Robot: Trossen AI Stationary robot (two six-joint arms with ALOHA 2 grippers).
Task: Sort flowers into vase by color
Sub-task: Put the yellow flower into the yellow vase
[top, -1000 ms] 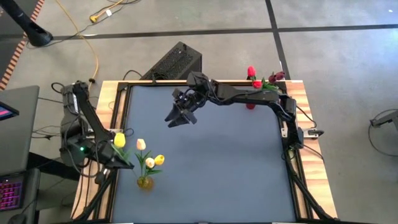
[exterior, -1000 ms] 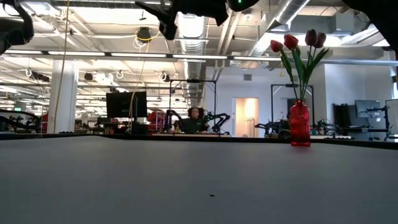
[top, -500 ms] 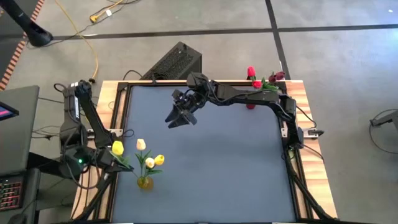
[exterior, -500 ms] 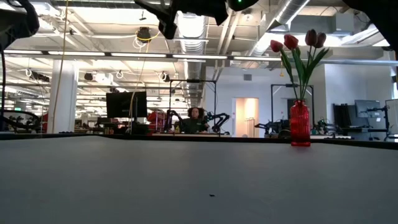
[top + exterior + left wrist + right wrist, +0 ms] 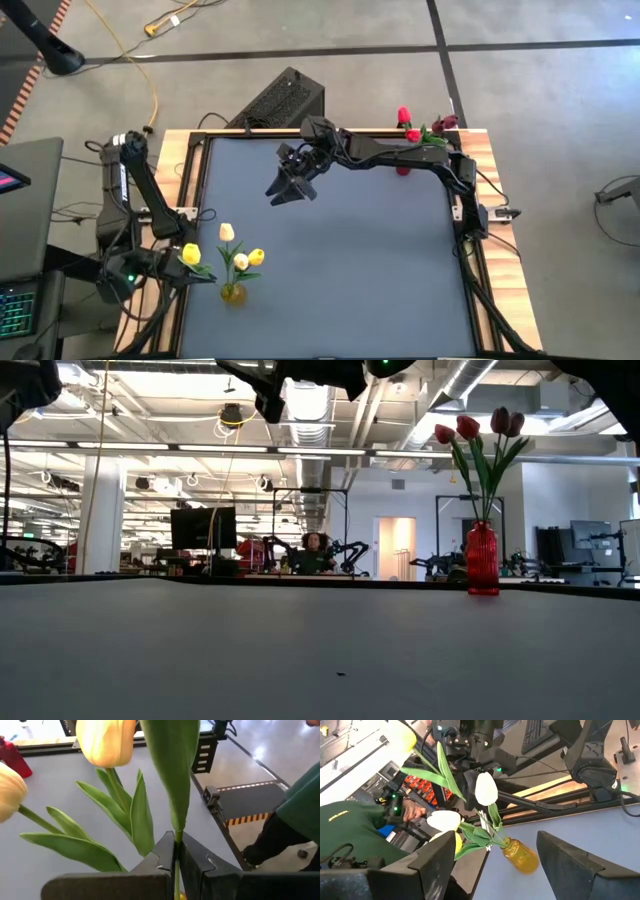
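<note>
- The left pincer (image 5: 176, 865) is clenching on the green stem of a yellow tulip (image 5: 190, 254), holding it at the left edge of the counter (image 5: 350, 270), just beside the amber vase (image 5: 233, 293).
- The amber vase is standing near the counter's front-left corner and is already carrying two whitish tulips (image 5: 486, 789) and a yellow one, as the right wrist view is showing.
- The red vase (image 5: 482, 559) is standing at the far right corner, well apart, holding the red tulips (image 5: 470, 428) and dark red tulips.
- The right pincer (image 5: 287, 187) is hanging released and empty over the far middle of the counter, facing the amber vase.
- Step in hand: by judgement, the left arm is delivering the last yellow flower to the amber vase; no loose flowers are lying on the counter.
- Next move: the stem tip is already in the vase mouth, so the left pincer is about to open and release it.
- Caution: the leaves of the seated flowers are crowding the mouth and could be deflecting the released stem.
</note>
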